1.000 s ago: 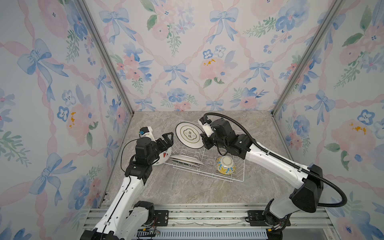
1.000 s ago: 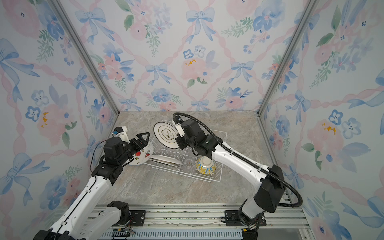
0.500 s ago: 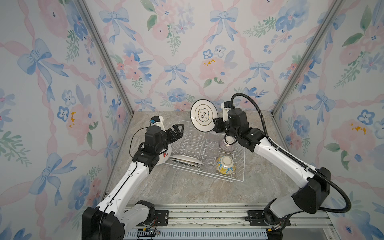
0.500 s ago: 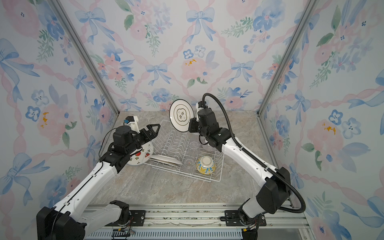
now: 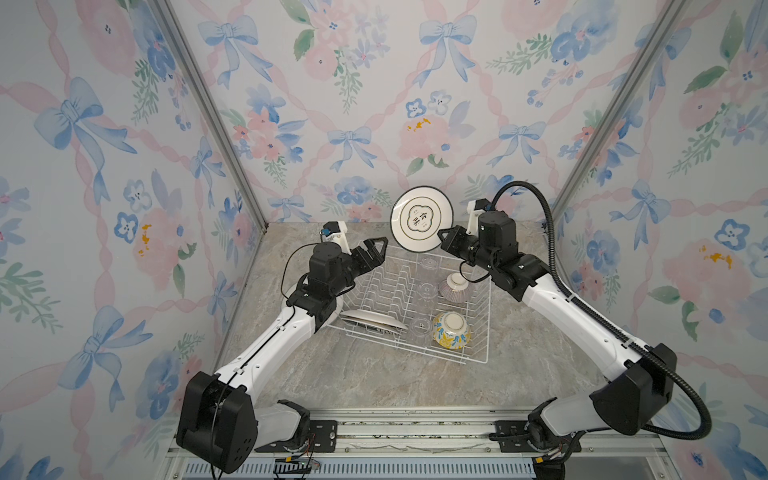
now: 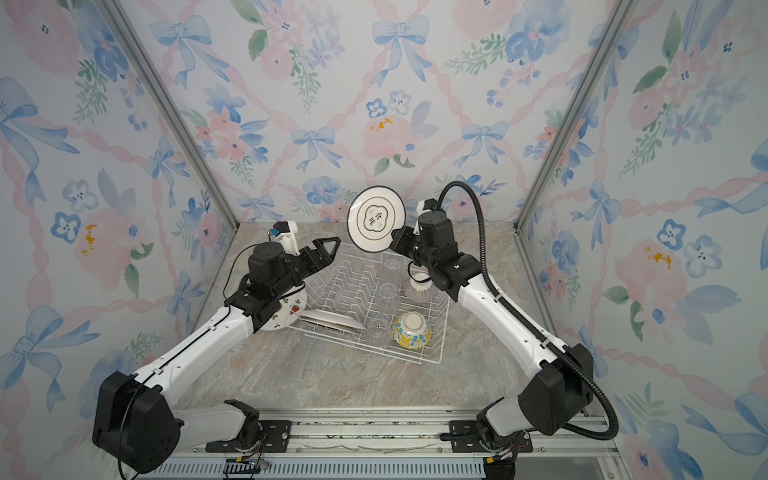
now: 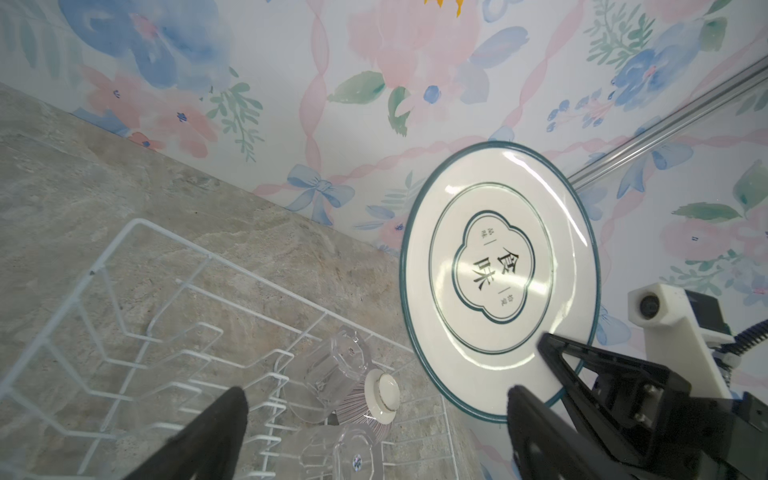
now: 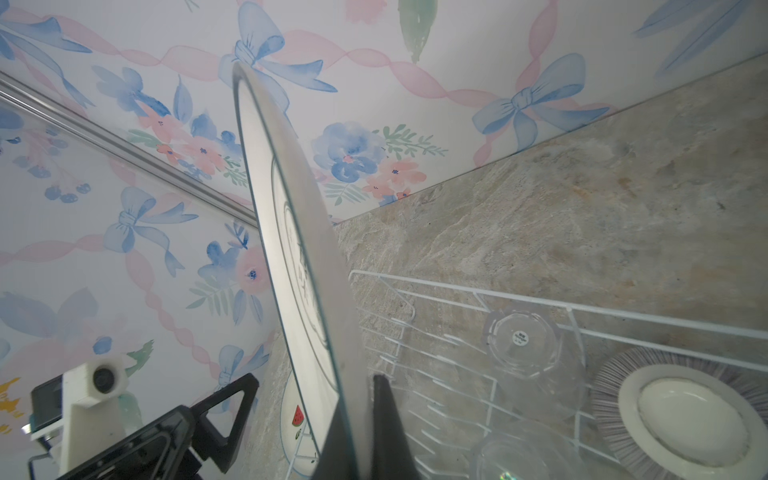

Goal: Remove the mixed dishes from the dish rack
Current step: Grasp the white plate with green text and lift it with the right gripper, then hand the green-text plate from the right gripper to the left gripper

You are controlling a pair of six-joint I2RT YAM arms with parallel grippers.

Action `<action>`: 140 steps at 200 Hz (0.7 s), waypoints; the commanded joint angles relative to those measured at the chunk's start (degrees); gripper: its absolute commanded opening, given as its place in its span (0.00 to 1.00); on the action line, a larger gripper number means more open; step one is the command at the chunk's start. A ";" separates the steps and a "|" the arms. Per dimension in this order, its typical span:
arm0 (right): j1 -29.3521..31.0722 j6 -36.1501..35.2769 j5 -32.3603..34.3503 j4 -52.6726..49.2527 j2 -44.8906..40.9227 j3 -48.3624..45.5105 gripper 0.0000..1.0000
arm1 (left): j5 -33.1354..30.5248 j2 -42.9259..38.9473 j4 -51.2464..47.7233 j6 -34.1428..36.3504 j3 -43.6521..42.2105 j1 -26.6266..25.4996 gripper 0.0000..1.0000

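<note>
The white wire dish rack [image 5: 478, 360] sits mid-table in both top views. My right gripper [image 5: 444, 240] [image 8: 357, 399] is shut on the lower rim of a green-rimmed plate with Chinese characters [image 5: 422, 219] [image 7: 498, 274], held upright above the rack's far edge. My left gripper [image 5: 374, 250] [image 7: 378, 395] hangs open just left of that plate, apart from it. In the rack are a purple-striped bowl [image 5: 455, 286], a yellow-blue floral bowl [image 5: 451, 330], clear glass cups [image 5: 427, 289] and a tilted white plate [image 5: 370, 320].
A watermelon-patterned plate [image 6: 282, 316] lies on the marble table [image 5: 374, 382] just left of the rack, partly under my left arm. Floral walls close the back and both sides; the held plate is near the back wall.
My right gripper has lifted the Chinese-character plate up out of the rack and toward the back right. My left gripper rose and moved toward the plate, staying open.
</note>
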 commanded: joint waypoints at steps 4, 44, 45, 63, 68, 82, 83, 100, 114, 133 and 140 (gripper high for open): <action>0.56 5.11 -3.36 5.65 -3.57 -1.51 0.00 | -0.40 -0.19 3.54 -1.61 0.39 -3.37 0.98; 4.11 4.70 0.70 5.02 -8.07 -3.77 0.00 | -4.26 -2.18 6.06 -7.33 -2.54 -6.96 0.98; 4.20 4.77 0.76 4.92 -8.19 -3.77 0.00 | -4.28 -2.28 6.17 -7.43 -2.57 -7.02 0.98; 4.95 5.25 0.81 3.99 -9.22 -3.62 0.00 | -5.80 -3.53 7.55 -7.98 -3.17 -7.99 0.98; 5.19 5.22 0.95 3.77 -9.41 -3.59 0.00 | -6.39 -3.80 7.57 -7.73 -3.22 -8.25 0.98; 5.81 5.65 1.07 3.32 -10.14 -4.00 0.00 | -7.79 -4.54 7.97 -7.53 -3.54 -8.65 0.98; 5.84 5.73 1.08 3.36 -10.20 -4.10 0.00 | -7.84 -4.55 8.05 -7.48 -3.60 -8.66 0.98; 6.63 6.37 1.46 3.75 -11.16 -5.40 0.00 | -8.46 -5.42 10.40 -8.26 -4.80 -8.92 0.98; 6.91 6.44 1.49 3.70 -11.46 -6.12 0.00 | -9.26 -5.97 12.58 -9.26 -6.19 -9.13 0.97; 6.95 6.59 1.17 3.99 -11.56 -6.57 0.00 | -9.32 -5.96 16.18 -10.91 -8.12 -9.19 0.90; 7.01 6.84 1.02 4.00 -11.57 -6.58 0.00 | -9.22 -5.78 17.52 -11.45 -8.68 -9.22 0.88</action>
